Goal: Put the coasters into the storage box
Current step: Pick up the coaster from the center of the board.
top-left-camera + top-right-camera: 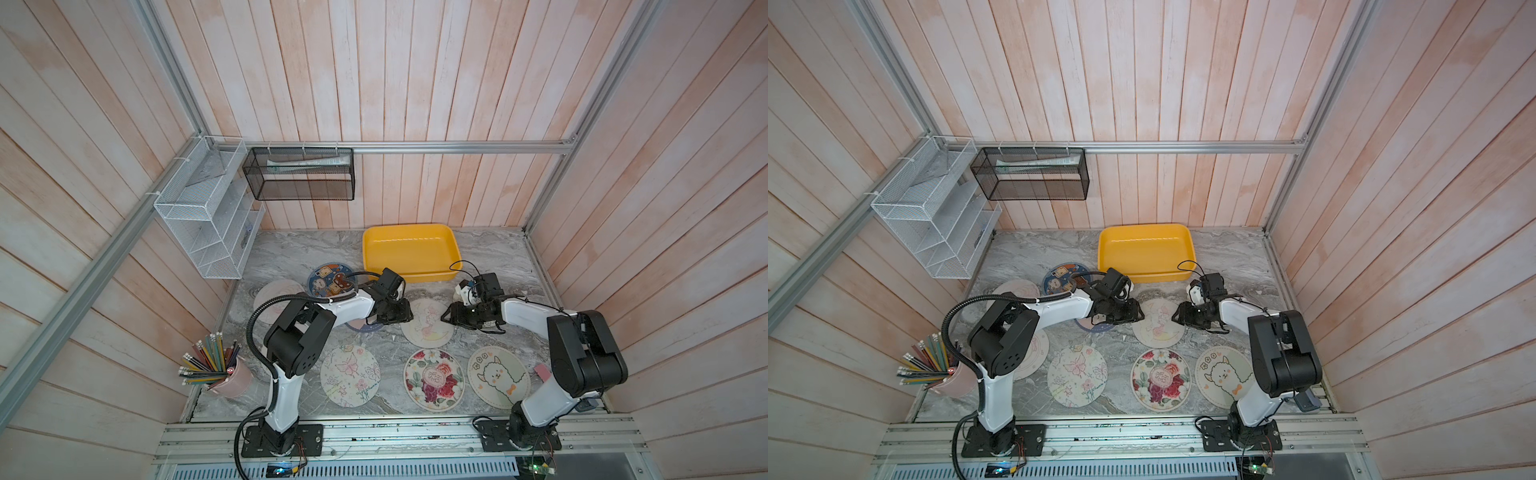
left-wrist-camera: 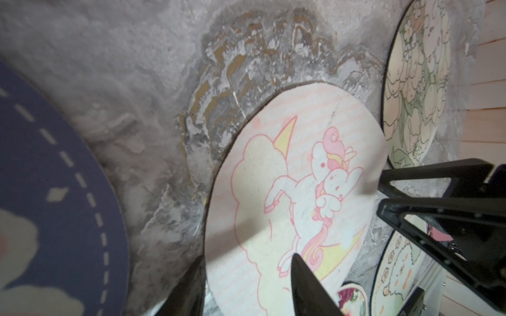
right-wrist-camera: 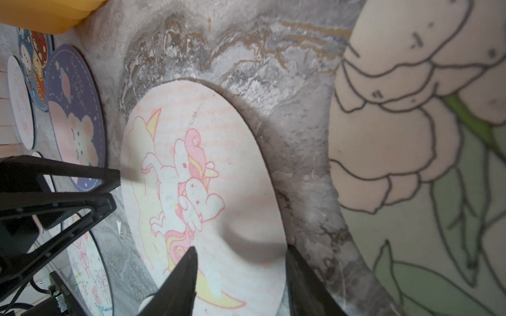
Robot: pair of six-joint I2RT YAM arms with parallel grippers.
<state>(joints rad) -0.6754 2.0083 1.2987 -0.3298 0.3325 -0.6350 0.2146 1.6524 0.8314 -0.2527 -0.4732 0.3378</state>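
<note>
Jaws parted, the left gripper was set astride one rim of the unicorn coaster, nothing clamped; the right gripper was likewise parted over the opposite rim of the same disc. The storage box was seen empty at the back of the marble table, just behind both grippers, and every coaster in view was lying on the tabletop.

Trouble could be expected from two claws being committed to one disc: fingertips might be driven together, or the disc pulled both ways and dropped. As it was lying flat, no lip was offered, so fingers might be skidded across it, or the disc shoved into the dark blue coaster or the peony coaster near by. Fingers brought too low might be scraped on the stone.

The discs were thin, round and dark-edged, with a matt, felt-like face that was judged grippy but possibly limp. The box was smooth yellow plastic, shallow, round-cornered, with a flared rim on which a tilted disc might be caught.
</note>
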